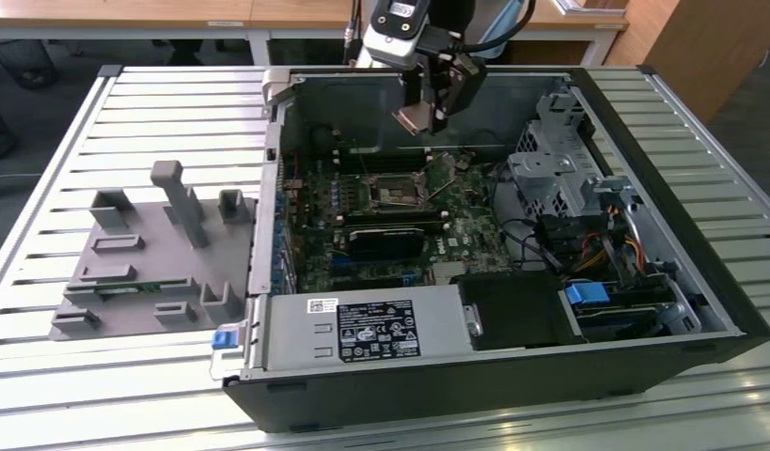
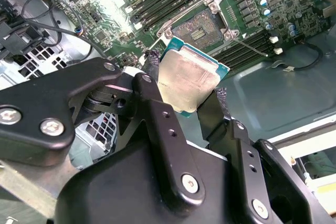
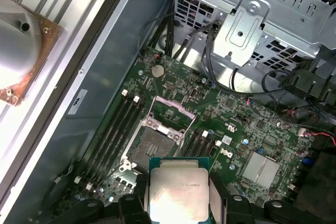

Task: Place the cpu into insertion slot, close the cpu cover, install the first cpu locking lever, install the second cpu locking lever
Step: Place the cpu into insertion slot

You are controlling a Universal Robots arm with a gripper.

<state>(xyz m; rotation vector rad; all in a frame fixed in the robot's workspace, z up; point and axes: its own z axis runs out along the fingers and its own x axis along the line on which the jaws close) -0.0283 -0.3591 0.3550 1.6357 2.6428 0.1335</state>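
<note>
Hovering right of the grey fixture (image 1: 147, 263), over the open case (image 1: 485, 399), gripper (image 2: 184, 90) pinches cpu (image 2: 191, 80) by opposite edges, likely keeping its underside free, above and clear of the uncovered insertion slot (image 2: 202, 28).

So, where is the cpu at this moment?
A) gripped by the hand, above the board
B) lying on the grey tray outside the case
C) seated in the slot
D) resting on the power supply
A: in both wrist views the cpu is clamped in the hand, clear of the board, and the slot lies open with no chip in it.
</note>
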